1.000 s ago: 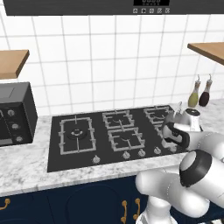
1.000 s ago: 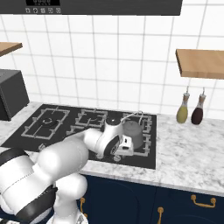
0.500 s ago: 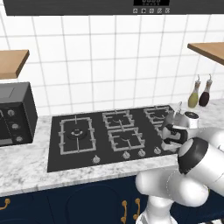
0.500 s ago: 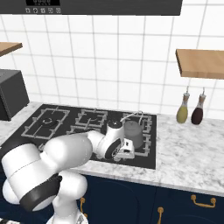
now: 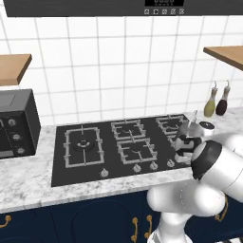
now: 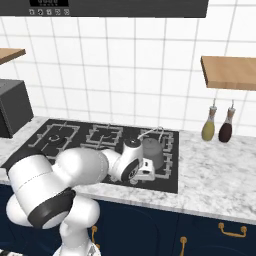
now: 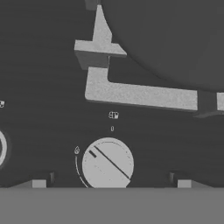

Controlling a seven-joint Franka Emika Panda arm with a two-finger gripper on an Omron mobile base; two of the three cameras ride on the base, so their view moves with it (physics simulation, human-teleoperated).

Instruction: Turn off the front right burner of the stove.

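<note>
Stove [image 5: 109, 156]: black glass cooktop set in marble bench [image 6: 220, 185], knob row along front edge.

Front right burner [image 7: 140, 94]: grey grate bar, in hand view just above knob; dark pot [image 6: 151, 152] sits on it.

Knob [image 7: 107, 163]: silver disc, front right. We see it centred between fingers [image 7: 38, 183], which stand apart either side, nothing clasped. Gripper [image 7: 107, 183] straight over it.

Knob's marker line: runs diagonal, upper left to lower right in hand view. We judge burner still on.
</note>
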